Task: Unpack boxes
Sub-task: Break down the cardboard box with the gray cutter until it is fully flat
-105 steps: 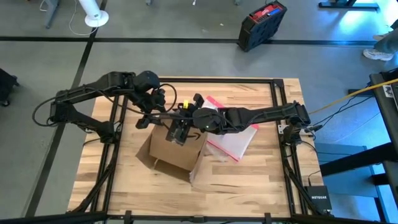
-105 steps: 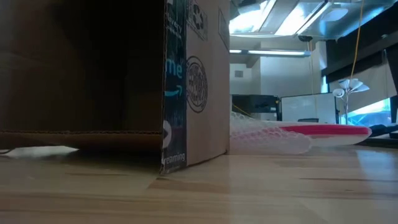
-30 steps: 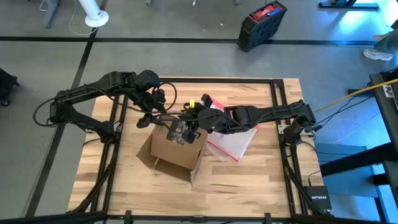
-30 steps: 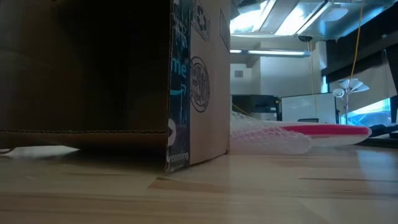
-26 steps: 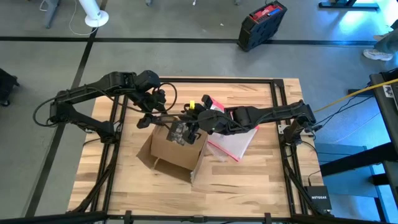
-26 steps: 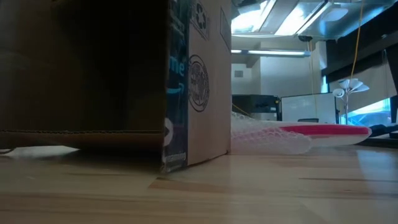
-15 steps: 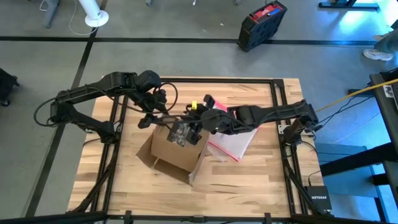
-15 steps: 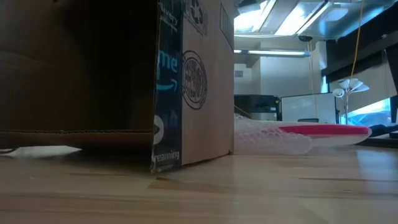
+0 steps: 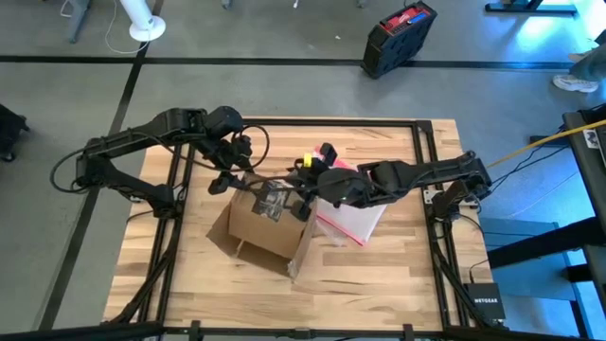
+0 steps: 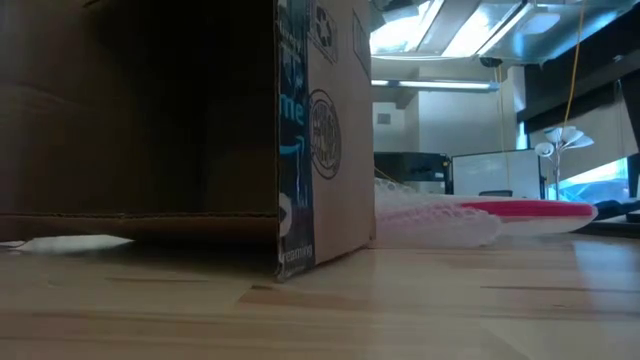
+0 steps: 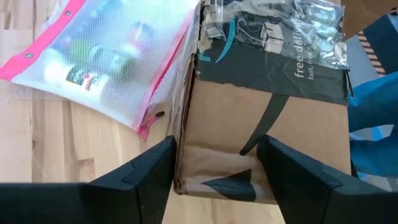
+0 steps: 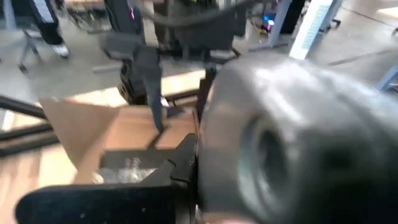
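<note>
Left hand (image 9: 230,180): released, its two dark fingers (image 11: 140,177) spread wide. It hovers at the far left corner of the boxes' one carton, gripping nothing.

Right hand (image 9: 301,197): reaching in from the opposite side, over the carton's top. Whether it is clenched or released cannot be told; its own camera shows mostly dark blur.

Boxes (image 9: 263,232): one brown cardboard carton standing on the desk (image 9: 379,275), directly ahead of the left hand and just below the right hand. It lies between the two hands.

Tape strip (image 11: 273,68): black with pale print. It crosses the carton face ahead of the left hand, running crosswise to that hand's reach.

Crumpled clear film (image 11: 280,22): bunched at the carton's top edge, on the far side of the tape from the left hand and right by the right hand.

Mesh pouch (image 9: 355,216): clear with a pink-red edge, flat on the desk under the right arm, touching or just beside the carton.

Key relation: the carton's top is nearer the right hand; the left hand faces its side wall. Seen from above the carton looks nearly square, so no clear long axis.

Judgement: the carton seems partly opened. The left hand looks placed to steady it while the right works at the top.
</note>
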Motion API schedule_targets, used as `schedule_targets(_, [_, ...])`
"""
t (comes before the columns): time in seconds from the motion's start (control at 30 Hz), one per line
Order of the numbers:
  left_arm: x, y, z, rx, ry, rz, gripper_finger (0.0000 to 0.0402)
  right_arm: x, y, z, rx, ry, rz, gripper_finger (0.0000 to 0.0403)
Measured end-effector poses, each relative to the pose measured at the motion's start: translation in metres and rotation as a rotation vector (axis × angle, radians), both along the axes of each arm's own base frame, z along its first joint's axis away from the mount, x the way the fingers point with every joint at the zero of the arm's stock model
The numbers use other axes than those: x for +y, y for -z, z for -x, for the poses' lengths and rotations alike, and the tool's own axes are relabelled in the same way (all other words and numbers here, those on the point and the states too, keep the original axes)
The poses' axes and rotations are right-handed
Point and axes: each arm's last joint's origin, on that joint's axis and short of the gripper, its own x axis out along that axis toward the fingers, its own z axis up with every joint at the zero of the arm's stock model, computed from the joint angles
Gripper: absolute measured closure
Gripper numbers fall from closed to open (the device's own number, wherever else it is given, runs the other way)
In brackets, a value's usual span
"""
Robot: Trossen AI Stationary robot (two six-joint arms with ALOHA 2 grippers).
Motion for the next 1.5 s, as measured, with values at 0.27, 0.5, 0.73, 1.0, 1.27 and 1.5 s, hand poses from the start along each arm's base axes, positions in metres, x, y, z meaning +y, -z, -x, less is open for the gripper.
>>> schedule_targets(0.27, [0.0, 0.0, 0.0, 0.004, -0.014, 0.01, 0.0171, 0.001, 0.002, -0.011, -0.052, 0.004, 0.024, 0.0332])
schedule_targets(0.5, [0.0, 0.0, 0.0, 0.005, -0.018, 0.014, 0.0171, 0.003, 0.012, -0.02, -0.024, 0.003, 0.033, 0.0332])
schedule_targets(0.73, [0.0, 0.0, 0.0, 0.006, -0.019, 0.014, 0.0171, 0.004, 0.018, -0.024, -0.006, 0.003, 0.039, 0.0332])
schedule_targets(1.0, [0.003, 0.0, -0.001, 0.0, -0.032, 0.015, 0.0171, 0.003, 0.02, -0.021, 0.025, 0.015, 0.05, 0.0332])
schedule_targets(1.27, [0.009, 0.0, 0.001, -0.003, -0.06, 0.024, 0.0171, 0.009, 0.02, -0.017, 0.047, 0.007, 0.066, 0.0332])
schedule_targets(1.5, [0.01, 0.0, 0.0, -0.012, -0.061, 0.013, 0.0171, 0.013, 0.013, -0.003, 0.078, 0.011, 0.077, 0.0332])
